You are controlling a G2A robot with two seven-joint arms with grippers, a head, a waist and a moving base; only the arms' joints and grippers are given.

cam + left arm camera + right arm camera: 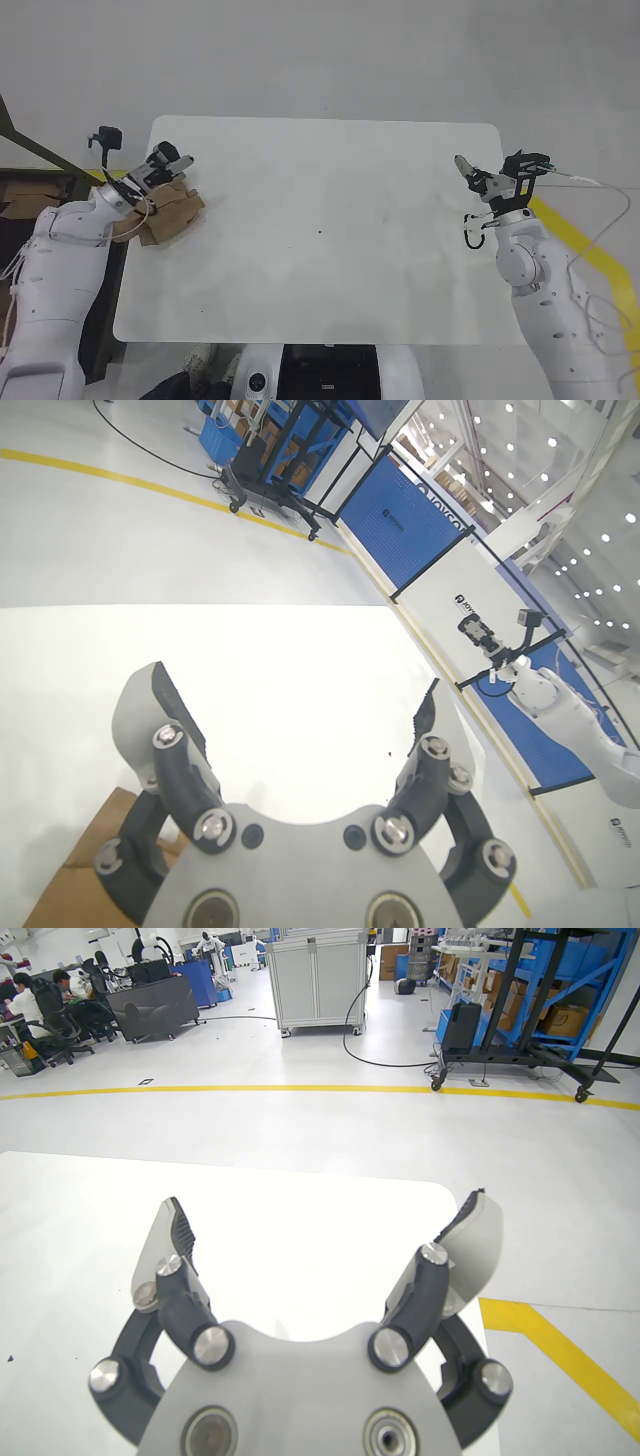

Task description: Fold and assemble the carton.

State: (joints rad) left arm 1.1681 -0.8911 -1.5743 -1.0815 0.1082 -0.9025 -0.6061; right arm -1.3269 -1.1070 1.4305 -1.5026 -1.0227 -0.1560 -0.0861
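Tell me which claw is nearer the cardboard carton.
Left. The left claw is moving well above the carton at the edge of the table, open, not gripping it; the right claw is open at the opposite edge.

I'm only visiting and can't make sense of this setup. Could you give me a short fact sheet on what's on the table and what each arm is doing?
Table: white, rounded corners
Carton: brown cardboard at the table's left edge, not yet formed into a box
Left gripper: open, holding nothing, moving high above the cardboard
Right gripper: open, holding nothing, over the table's right edge, on the opposite side from the cardboard
Task stage: folding not visibly begun
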